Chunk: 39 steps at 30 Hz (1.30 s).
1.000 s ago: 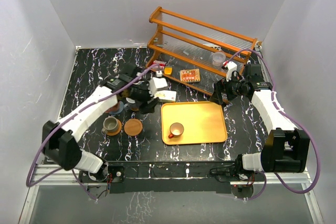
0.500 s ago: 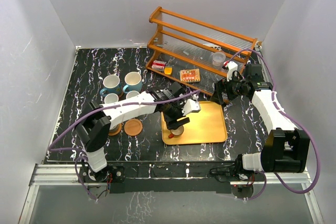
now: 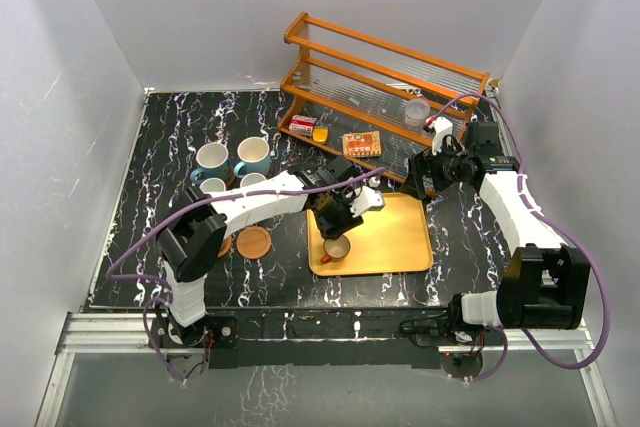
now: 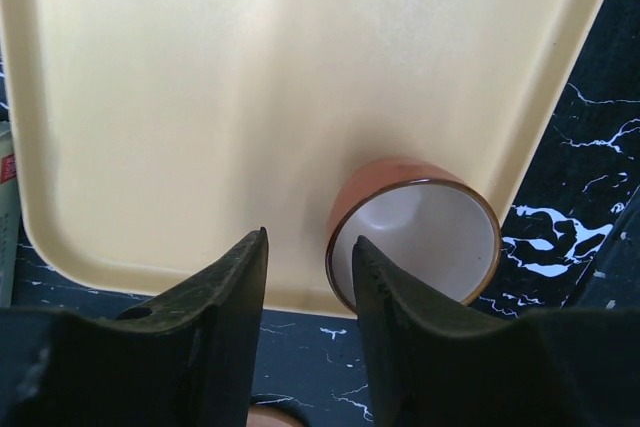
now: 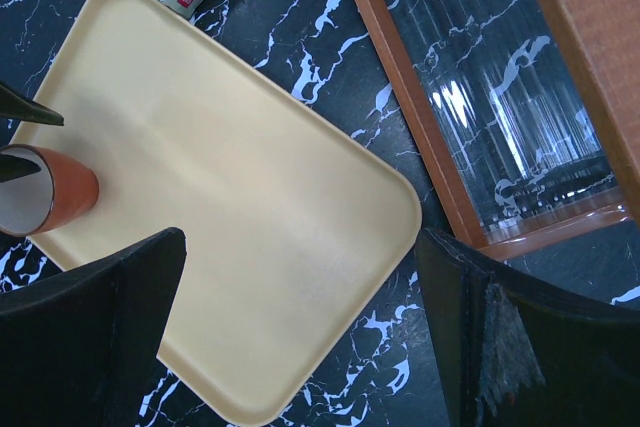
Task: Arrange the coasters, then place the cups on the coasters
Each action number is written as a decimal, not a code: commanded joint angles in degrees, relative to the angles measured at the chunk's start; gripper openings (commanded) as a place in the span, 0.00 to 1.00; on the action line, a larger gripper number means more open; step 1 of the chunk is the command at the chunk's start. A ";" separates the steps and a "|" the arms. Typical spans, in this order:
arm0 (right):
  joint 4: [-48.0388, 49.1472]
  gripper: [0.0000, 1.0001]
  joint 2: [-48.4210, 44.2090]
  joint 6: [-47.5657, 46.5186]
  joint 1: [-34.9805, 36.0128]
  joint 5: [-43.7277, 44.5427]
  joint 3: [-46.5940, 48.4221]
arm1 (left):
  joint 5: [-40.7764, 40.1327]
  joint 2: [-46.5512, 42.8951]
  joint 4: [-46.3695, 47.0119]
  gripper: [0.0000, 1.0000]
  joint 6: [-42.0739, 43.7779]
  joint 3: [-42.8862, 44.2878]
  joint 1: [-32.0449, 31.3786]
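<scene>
1. Jaws of the left gripper stand partly apart and straddle the wall of the orange-brown mug. One finger reaches over the mug's mouth and the other sits outside it. Tray surface shows between the outer finger and the wall, so nothing is pinched.
2. In the overhead view the left gripper hangs over the yellow tray. The orange-brown mug stands upright on the tray, close to its near left corner, white inside.
3. Jaws of the right gripper are spread wide and hold nothing. The right gripper hovers by the tray's far right corner, just beside the wooden rack, well apart from the mug.
4. One round brown coaster lies flat on the black marbled table, just left of the tray and apart from the mug.
5. Four more mugs cluster on the table's left half, beyond the left arm. Two are blue and two paler. Whether discs lie under them I cannot tell.
6. A clear plastic cup stands on the rack's lower shelf.
</scene>
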 commanded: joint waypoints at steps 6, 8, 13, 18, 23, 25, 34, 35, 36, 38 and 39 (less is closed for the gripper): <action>0.90 0.98 -1.79 -1.01 -0.29 -0.45 1.04 | 1.28 1.63 -2.14 0.26 -0.64 1.84 -0.47; 0.78 0.98 -1.88 -1.00 -0.27 -0.49 1.04 | 1.28 1.70 -2.53 0.18 -0.40 2.09 -0.46; 0.82 0.98 -1.89 -1.13 -0.25 -0.37 1.04 | 0.99 0.36 -4.02 0.00 1.21 2.81 -0.45; 0.82 0.98 -1.88 -1.11 -0.23 -0.08 1.04 | -1.85 -3.40 -5.35 0.00 4.12 1.80 -0.30; 0.83 0.98 -1.79 -1.13 -0.27 0.03 1.05 | -0.68 -8.30 -7.08 0.00 7.30 0.27 2.13; 0.88 0.98 -1.75 -1.09 -0.27 0.10 1.04 | 1.32 -10.26 -8.21 0.00 8.78 -0.18 3.89; 0.84 0.98 -1.45 -1.18 -0.29 0.03 1.14 | 8.91 -19.90 -11.72 0.00 14.89 -4.75 15.61; 0.78 0.98 -1.45 -1.14 -0.29 0.03 1.17 | 9.19 -21.17 -11.65 0.00 15.70 -5.96 16.87; 0.81 0.98 -1.43 -1.14 -0.28 -0.05 1.26 | 9.58 -22.23 -11.69 0.00 16.89 -7.20 18.28; 0.82 0.98 -1.37 -1.17 -0.29 -0.14 1.24 | 10.10 -23.95 -12.48 0.00 19.61 -9.37 21.01; 0.74 0.98 -1.44 -1.15 -0.29 -0.14 1.30 | 10.78 -24.55 -13.22 0.00 21.32 -10.30 22.54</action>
